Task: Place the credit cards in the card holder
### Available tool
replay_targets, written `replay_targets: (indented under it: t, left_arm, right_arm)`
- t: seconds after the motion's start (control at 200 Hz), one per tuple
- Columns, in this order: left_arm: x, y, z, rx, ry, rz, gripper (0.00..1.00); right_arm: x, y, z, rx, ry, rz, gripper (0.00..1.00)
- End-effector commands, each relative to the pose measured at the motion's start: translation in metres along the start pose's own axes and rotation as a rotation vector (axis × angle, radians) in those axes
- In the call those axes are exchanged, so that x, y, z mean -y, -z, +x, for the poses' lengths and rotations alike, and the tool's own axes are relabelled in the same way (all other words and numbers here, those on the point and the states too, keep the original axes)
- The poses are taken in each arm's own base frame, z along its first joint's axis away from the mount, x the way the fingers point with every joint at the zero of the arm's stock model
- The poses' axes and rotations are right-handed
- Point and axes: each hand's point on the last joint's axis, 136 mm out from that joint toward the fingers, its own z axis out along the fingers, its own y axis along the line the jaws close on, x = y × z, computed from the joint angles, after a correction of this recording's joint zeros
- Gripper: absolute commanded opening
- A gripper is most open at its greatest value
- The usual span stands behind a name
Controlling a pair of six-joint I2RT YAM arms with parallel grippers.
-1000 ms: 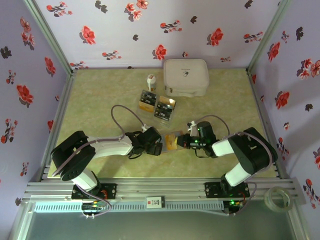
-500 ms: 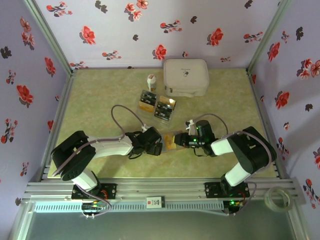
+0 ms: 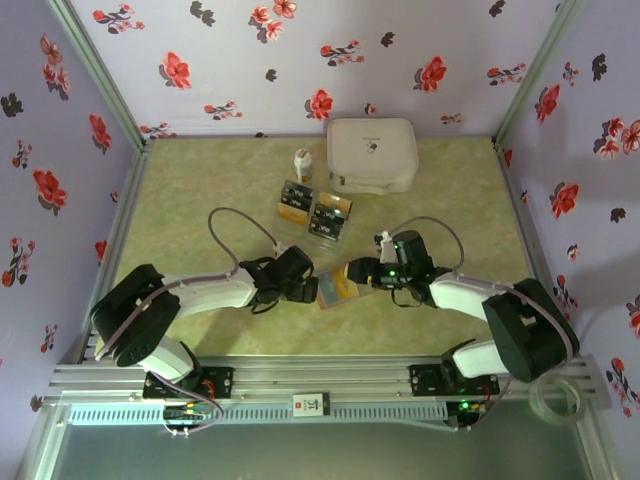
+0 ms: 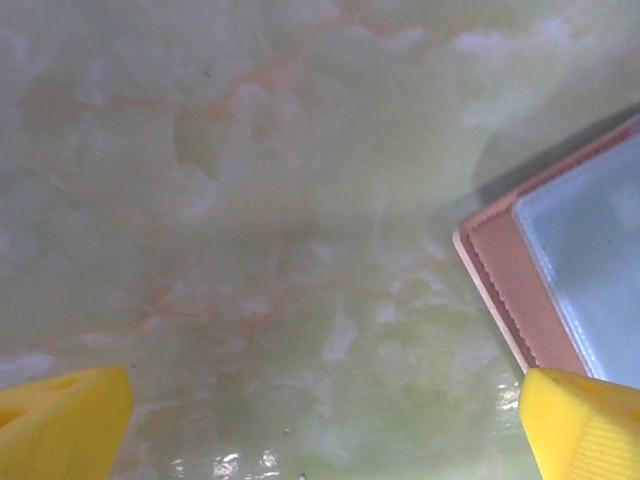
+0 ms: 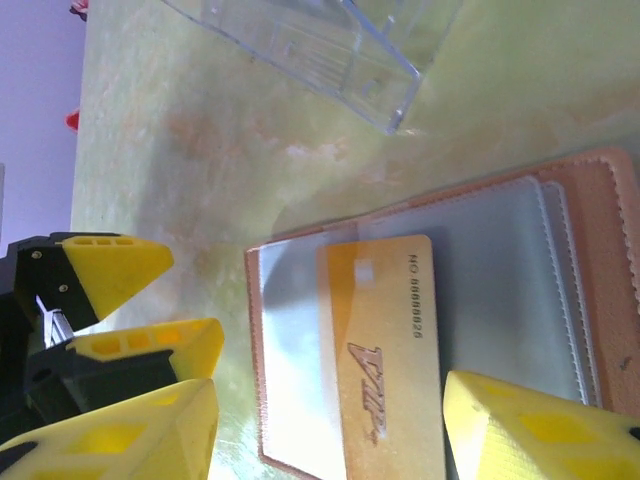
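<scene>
**Top external view: card holder lies unfolded between two arms on green surface**

The pale green marbled surface (image 3: pixel 200 190) is walled by lilac panels printed with flowers. A big white rounded case (image 3: pixel 372 155) sits at its far side, right of centre. The two arms reach toward each other at the near middle. The card holder (image 3: pixel 337 286) lies flat and open between their tips.

In the left wrist view, the left jaws stand wide apart. Their yellow fingers (image 4: pixel 60 420) sit at the bottom corners of the frame, with bare surface between them and nothing held. A reddish-brown corner of the card holder (image 4: pixel 520 290) lies just beside the finger at lower right.

In the right wrist view, the right jaws stand well apart above the card holder (image 5: pixel 500 270) and grip nothing. Their yellow fingers (image 5: pixel 540 430) flank a gold-orange card (image 5: pixel 385 340) marked VIP. It lies on the holder's grey-silver inside; whether it sits under a sleeve cannot be told. The left arm's fingers (image 5: pixel 110 272) show just past the holder's left edge, and a clear plastic tray (image 5: pixel 330 50) stands beyond.

The other credit cards (image 3: pixel 331 215), black and gold, lie grouped between the holder and the case. A small white bottle (image 3: pixel 303 163) stands just behind them.
</scene>
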Motion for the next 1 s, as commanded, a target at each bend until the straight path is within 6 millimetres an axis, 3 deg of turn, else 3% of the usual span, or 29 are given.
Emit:
replay_targets:
  t: [0.0,0.11,0.24,0.365,0.81,0.995]
  left_arm:
    - [-0.004,0.01,-0.004,0.001,0.006,0.0,1.0]
    - [-0.005,0.012,-0.004,-0.016,-0.015,-0.021,1.0]
    - [-0.011,0.014,-0.004,-0.023,-0.041,-0.076,1.0]
    - [-0.015,0.017,-0.002,-0.031,-0.09,-0.147,1.0]
    - [-0.01,0.003,0.0,-0.065,-0.156,-0.211,1.0]
    - [-0.007,-0.001,0.0,-0.069,-0.165,-0.21,1.0]
  right_arm:
    - [-0.008,0.011,-0.01,0.013,0.044,0.047,0.61]
    - [-0.005,0.017,-0.015,0.017,0.068,0.121,0.55]
    - [0.013,0.018,-0.012,-0.021,0.092,0.255,0.21]
    - [0.023,0.014,-0.011,-0.052,0.131,0.338,0.07]
    - [0.039,-0.01,-0.004,-0.138,0.202,0.456,0.03]
    - [0.035,-0.02,-0.001,-0.16,0.22,0.453,0.03]
